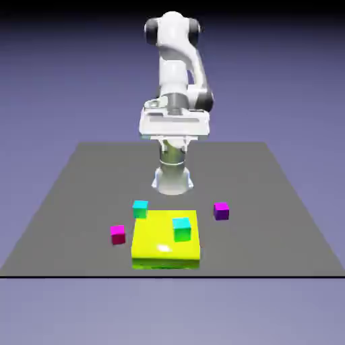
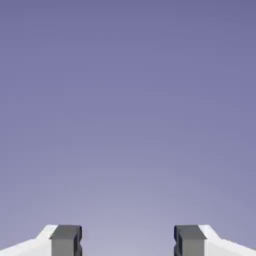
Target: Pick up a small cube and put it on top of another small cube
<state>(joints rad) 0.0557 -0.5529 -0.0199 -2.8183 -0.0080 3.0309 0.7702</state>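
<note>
Nearest to the exterior camera was the front edge of the dark grey table [image 1: 67,259], and just in from it lay a broad, glossy yellow slab [image 1: 151,239]. On its top, toward the exterior view's right, sat a teal-green cube [image 1: 182,230]. The magenta-pink cube [image 1: 118,235] was on the table near the slab, on the exterior view's left.

A little farther back, the small purple cube [image 1: 222,211] rested upright on the bare tabletop, apart from the slab, on the exterior view's right. About as far off, at the slab's back corner on the exterior view's left, was the other teal cube [image 1: 140,209]; I couldn't tell whether it touched the slab.

Beyond the cubes, the gripper [image 2: 128,241] hung high above the table, in front of the robot's base [image 1: 172,180]. Its jaws stood wide apart with nothing held between them. In the hand view, the grey fingertips [image 2: 65,244] showed at the bottom on both sides, and only the blue-violet backdrop [image 2: 128,110] showed between and past them. The white arm [image 1: 173,74] rose behind the hand, with dark caps at its joints, near the far side of the table.
</note>
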